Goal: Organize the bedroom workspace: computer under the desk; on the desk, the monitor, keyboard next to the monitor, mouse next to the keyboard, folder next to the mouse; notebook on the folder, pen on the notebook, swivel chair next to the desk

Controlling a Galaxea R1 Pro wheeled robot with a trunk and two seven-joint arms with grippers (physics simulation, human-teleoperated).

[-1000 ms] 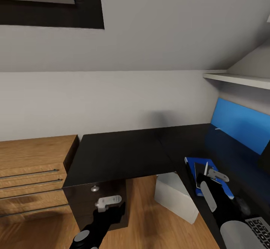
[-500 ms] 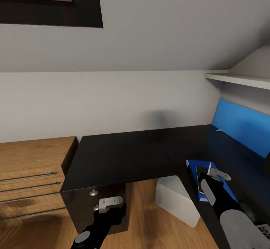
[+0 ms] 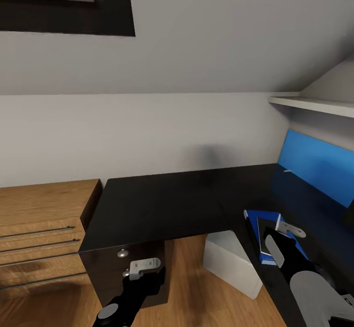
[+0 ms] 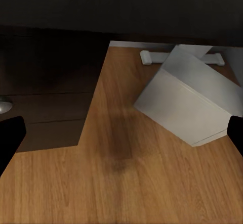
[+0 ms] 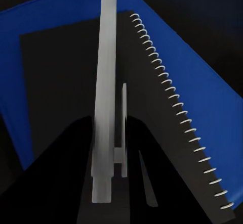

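Our right gripper (image 3: 281,228) has edged lower, pinching the pen (image 5: 105,90) over the notebook (image 5: 76,82) on the folder (image 5: 167,42); release looks near.

Light is soft and even, with no visible lamp — the wall (image 3: 147,135) carries one faint grey smudge of shadow above the desk (image 3: 162,204). The desk's black top has a dull sheen with no hard glare, and the floor (image 4: 126,183) bears a blurred dark patch. Renders are slightly soft; the pen (image 5: 105,92), close to the lens, looks smeared.
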